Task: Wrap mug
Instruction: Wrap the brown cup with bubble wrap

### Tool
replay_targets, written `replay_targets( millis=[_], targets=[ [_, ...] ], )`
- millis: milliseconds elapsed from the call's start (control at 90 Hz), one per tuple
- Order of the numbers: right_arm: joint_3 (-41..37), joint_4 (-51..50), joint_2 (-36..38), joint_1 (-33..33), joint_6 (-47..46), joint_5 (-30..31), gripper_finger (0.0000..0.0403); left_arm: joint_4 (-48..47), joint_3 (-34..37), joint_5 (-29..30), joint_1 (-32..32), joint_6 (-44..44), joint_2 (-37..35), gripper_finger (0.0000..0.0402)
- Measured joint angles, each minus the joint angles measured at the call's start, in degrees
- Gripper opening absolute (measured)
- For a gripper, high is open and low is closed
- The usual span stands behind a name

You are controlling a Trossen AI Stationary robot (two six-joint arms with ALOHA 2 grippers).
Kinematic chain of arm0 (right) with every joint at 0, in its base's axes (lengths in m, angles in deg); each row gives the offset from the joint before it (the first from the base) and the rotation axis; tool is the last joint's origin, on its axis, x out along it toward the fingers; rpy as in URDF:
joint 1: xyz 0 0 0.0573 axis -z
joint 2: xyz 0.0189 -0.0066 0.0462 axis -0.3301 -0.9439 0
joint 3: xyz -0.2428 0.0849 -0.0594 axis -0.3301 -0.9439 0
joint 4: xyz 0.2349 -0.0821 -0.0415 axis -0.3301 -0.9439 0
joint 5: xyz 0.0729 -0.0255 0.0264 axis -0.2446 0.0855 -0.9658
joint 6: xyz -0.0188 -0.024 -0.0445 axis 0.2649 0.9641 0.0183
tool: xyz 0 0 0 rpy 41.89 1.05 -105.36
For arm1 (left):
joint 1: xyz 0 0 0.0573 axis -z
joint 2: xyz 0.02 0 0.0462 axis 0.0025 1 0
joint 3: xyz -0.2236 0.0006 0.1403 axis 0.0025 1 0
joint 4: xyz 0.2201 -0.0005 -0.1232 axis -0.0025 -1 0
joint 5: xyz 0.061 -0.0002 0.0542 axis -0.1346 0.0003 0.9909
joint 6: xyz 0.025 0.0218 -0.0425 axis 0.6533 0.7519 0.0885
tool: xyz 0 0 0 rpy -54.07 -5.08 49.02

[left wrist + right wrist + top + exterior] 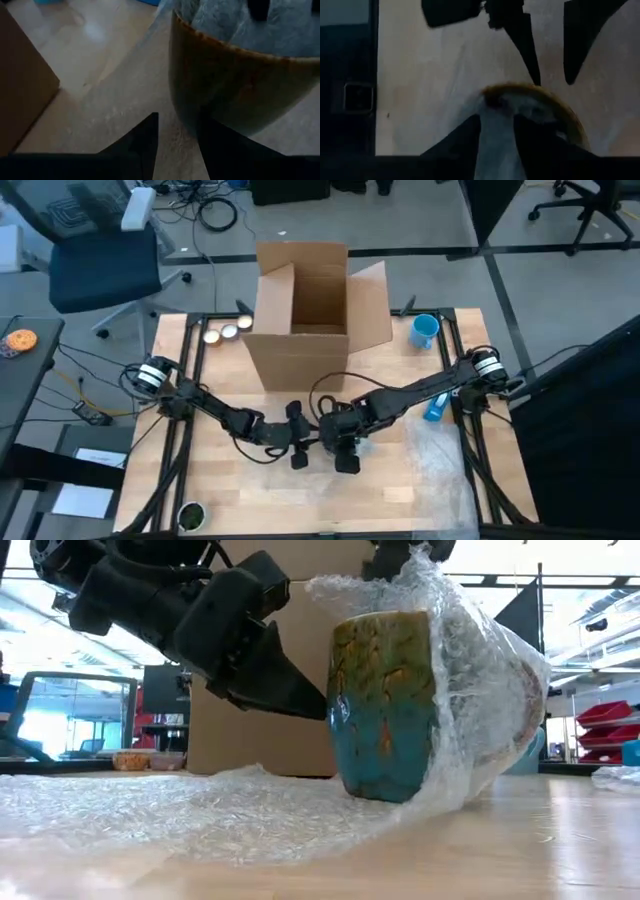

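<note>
A teal and brown mug stands on a sheet of bubble wrap near the table's front middle. The wrap rises over the mug's right side and top. My right gripper is above the mug, open at the wrap. My left gripper is open, low at the mug's left side, with one fingertip at the mug's wall. In the high view both grippers cover the mug. My right gripper has its two fingers apart at the bubble wrap over the mug's mouth, coming from above. The wrap runs from the fingers down over the rim and on to the table. My left gripper has one fingertip beside the mug's wall; I cannot tell whether it touches.
An open cardboard box stands behind the mug. A blue mug is at the back right, and small round tins are at the back left. A blue thing lies by the right arm. More wrap lies on the front right.
</note>
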Motion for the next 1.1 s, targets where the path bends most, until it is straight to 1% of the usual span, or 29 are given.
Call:
replay_targets(
  millis=[133, 200, 278, 400, 500, 733, 922, 1100],
  targets=[
    [5.37, -7.52, 0.19, -0.14, 0.02, -0.24, 0.01, 0.01, 0.0, -0.11, 0.02, 0.0, 0.0, 0.0117],
    [6.9, -7.68, 0.22, -0.65, 0.61, -0.89, 0.0096, 0.0, 0.0, -0.11, 0.02, -0.02, 0.0, 0.0117],
    [7.05, -4.77, 0.22, -1.73, 2.41, -1.89, 0.009, -0.01, 0.0, -0.11, 0.04, -0.02, 0.0, 0.0117],
    [4.63, 1.8, 0.22, -3.02, 4.13, -2.35, 0.0077, -0.03, 0.02, -0.11, 0.04, -0.02, 0.0, 0.0117],
    [1.77, 4.89, 0.22, -3.28, 4.21, -3.08, 0.0061, -0.04, 0.02, -0.11, 0.04, -0.02, 0.0, 0.0117],
    [-4.11, 12.5, 0.22, -3.14, 5.09, -3.67, 0.0005, 0.0, 0.02, -0.11, 0.04, -0.04, 0.0, 0.0117],
    [-6.06, 12.34, 0.22, -1.9, 5.07, -2.94, 0.0006, -0.02, 0.02, -0.11, 0.04, -0.04, 0.0, 0.0117],
    [-9.55, 12.61, 0.22, -0.46, 4.6, -2.88, 0.0002, 0.0, 0.03, -0.11, 0.04, -0.04, 0.0, 0.0117]
  ],
)
